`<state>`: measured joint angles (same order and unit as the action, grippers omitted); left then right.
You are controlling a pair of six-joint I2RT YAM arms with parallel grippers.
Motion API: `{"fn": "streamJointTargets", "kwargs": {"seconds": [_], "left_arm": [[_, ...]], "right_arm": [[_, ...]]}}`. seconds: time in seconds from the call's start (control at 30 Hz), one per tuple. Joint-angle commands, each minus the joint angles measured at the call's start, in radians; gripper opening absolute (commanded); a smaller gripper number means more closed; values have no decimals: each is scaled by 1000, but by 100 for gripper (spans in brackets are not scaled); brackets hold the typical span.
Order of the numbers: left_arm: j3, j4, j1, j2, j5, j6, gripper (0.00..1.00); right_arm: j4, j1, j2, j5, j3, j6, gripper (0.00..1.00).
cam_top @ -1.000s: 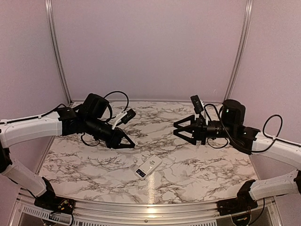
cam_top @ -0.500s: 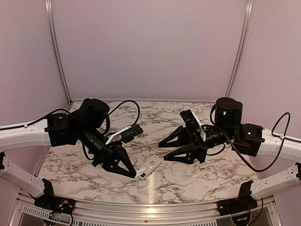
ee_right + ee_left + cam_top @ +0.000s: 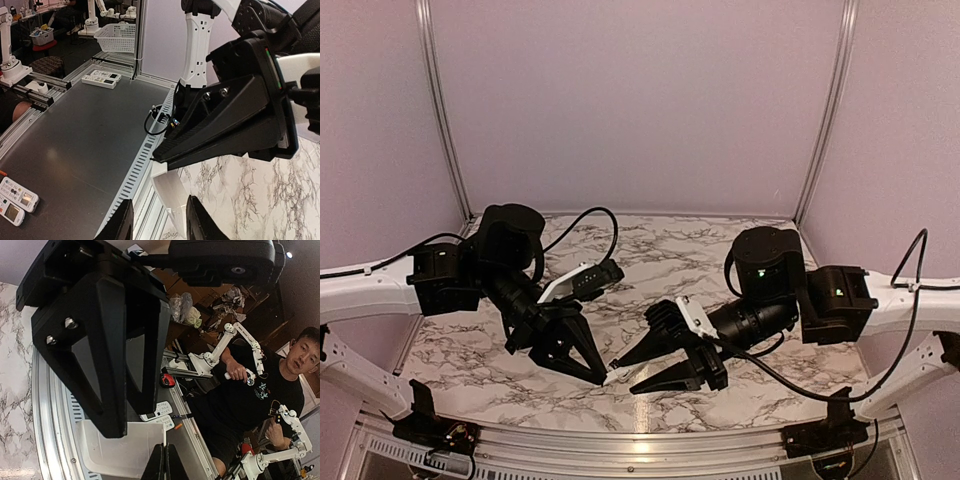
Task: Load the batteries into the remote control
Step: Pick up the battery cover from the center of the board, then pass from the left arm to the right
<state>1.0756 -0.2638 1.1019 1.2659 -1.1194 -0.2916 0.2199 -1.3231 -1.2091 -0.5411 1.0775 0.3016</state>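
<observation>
The remote control [image 3: 611, 377] shows in the top view only as a small white end between the two grippers. My left gripper [image 3: 603, 378] is shut, its tips pinching a thin white edge of the remote [image 3: 115, 450], which fills the lower left wrist view in front of the closed gripper [image 3: 164, 460]. In the right wrist view the remote [image 3: 172, 192] hangs tilted from the left gripper's black tip. My right gripper [image 3: 161, 220] is open, one finger on each side of the remote without touching it; from above this gripper [image 3: 626, 376] points left. The batteries are out of view.
The marble table [image 3: 720, 250] has an aluminium rail [image 3: 640, 440] along its near edge and purple walls behind. Beyond the table, other remotes [image 3: 15, 200] lie on a dark bench, with a white basket [image 3: 117, 37] further off and a person [image 3: 280, 385] seated nearby.
Both arms have come up and inward to the remote, which lay flat near the table's front. The left gripper's tips took hold of its near end. The right gripper's fingers narrowed.
</observation>
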Motion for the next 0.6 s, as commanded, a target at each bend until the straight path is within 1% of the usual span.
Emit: {"fn": "streamJointTargets", "kwargs": {"seconds": [0.0,0.1,0.23,0.33,0.5,0.53,0.57], "left_arm": [[-18,85,23,-20,-29,-45,0],[-20,101,27,-23,-35,-57,0],[-17,103,27,-18,-27,-57,0],[-17,99,27,-7,-26,-52,0],[-11,73,25,-14,0,-25,0],[-6,54,22,-21,35,-7,7],[2,30,19,-28,62,14,21]], "right_arm": [[54,-15,-16,56,47,37,34],[64,-20,-24,65,55,43,32],[87,-64,-40,116,73,65,26],[106,-77,-60,125,94,71,18],[105,-79,-63,124,99,58,0],[104,-79,-62,129,99,54,0],[103,-79,-60,134,98,50,0]]}}
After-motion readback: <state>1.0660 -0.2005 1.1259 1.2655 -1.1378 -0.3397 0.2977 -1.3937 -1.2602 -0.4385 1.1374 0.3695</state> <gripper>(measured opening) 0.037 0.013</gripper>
